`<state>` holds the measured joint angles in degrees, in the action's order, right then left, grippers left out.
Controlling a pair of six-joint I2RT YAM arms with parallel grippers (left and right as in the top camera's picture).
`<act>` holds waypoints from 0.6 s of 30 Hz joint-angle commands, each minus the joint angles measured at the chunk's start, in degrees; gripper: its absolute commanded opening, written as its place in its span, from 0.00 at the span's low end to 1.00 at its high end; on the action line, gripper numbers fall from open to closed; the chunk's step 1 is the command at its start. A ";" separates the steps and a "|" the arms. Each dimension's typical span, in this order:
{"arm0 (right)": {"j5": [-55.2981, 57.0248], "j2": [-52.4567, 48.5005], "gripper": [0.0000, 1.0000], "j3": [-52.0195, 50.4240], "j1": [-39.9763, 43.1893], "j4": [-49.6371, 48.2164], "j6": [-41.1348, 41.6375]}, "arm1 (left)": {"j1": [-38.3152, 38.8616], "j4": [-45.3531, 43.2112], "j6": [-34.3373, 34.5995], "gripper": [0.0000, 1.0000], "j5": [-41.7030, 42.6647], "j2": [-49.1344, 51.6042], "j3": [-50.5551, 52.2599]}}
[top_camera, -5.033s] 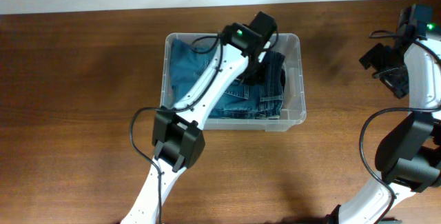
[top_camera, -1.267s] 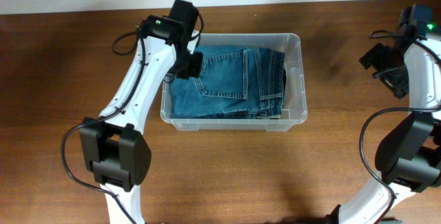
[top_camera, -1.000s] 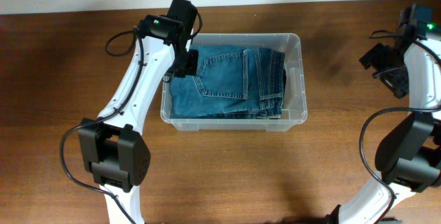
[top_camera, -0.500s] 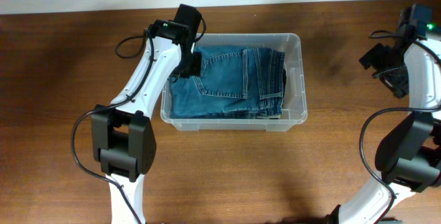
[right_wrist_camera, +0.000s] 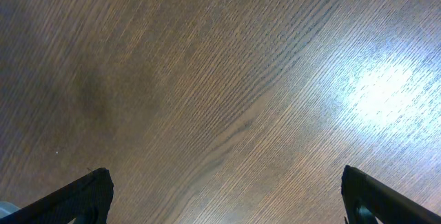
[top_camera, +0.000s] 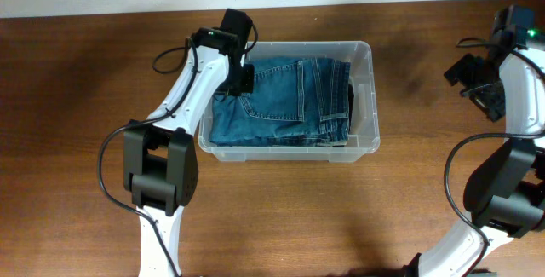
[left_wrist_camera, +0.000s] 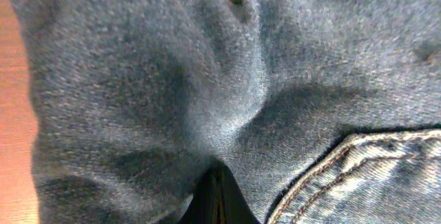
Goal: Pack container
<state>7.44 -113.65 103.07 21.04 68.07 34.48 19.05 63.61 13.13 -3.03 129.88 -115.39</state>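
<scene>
Left gripper (left_wrist_camera: 217, 200): fingers pressed together into one dark tip, set against the denim of the folded jeans (left_wrist_camera: 275, 79), just left of a stitched pocket seam (left_wrist_camera: 344, 162). From above, the left gripper (top_camera: 232, 81) sits at the far-left corner of the container (top_camera: 364, 81), its arm crossing the left rim from the near side.

Right gripper (right_wrist_camera: 224, 200): fingers spread wide with nothing between them, over bare wooden table (right_wrist_camera: 207, 79). From above, the right gripper (top_camera: 485, 94) stands at the far right, well apart from the container.

The clear container rests on the table (top_camera: 85, 141) at centre, toward the far edge. The jeans (top_camera: 289, 106) lie flat and fill most of its floor; darker fabric shows at their right edge.
</scene>
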 commanded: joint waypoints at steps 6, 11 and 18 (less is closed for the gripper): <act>0.72 -0.26 0.98 0.02 0.37 0.04 0.52 | -0.48 8.79 0.55 0.01 -2.38 -2.34 -7.69; 0.72 -0.26 0.98 0.00 0.37 0.02 0.52 | -0.48 17.29 0.55 0.01 -2.38 -3.43 -9.05; 0.72 -0.26 0.98 0.00 0.37 0.02 0.52 | -0.20 22.58 0.55 0.01 -2.36 -3.43 -8.20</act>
<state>7.44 -113.65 103.07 21.04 68.07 34.50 18.94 85.27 13.13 -4.54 128.22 -123.35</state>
